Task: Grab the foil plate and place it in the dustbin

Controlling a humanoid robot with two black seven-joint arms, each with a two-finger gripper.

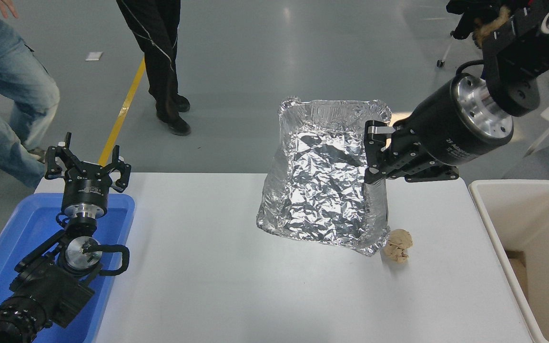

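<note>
I am holding the foil plate [322,190] clear of the worktop [208,267] with the right gripper [374,155], its fingers pinching the plate's right rim; gripping at the edge is letting the plate tilt, open side toward me. The dustbin [522,209] is waiting just off the worktop's right end, so I am judging a rightward carry comes next. The tan ball [397,245] is lying beneath the plate's near corner. The left gripper [86,166] is parked over the blue tray [17,238], fingers spread.

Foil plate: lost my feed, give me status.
Right gripper shut on foil plate rim, plate lifted above table. Left gripper open, parked over blue tray. Dustbin at right, path looks clear; tan ball on table.
</note>
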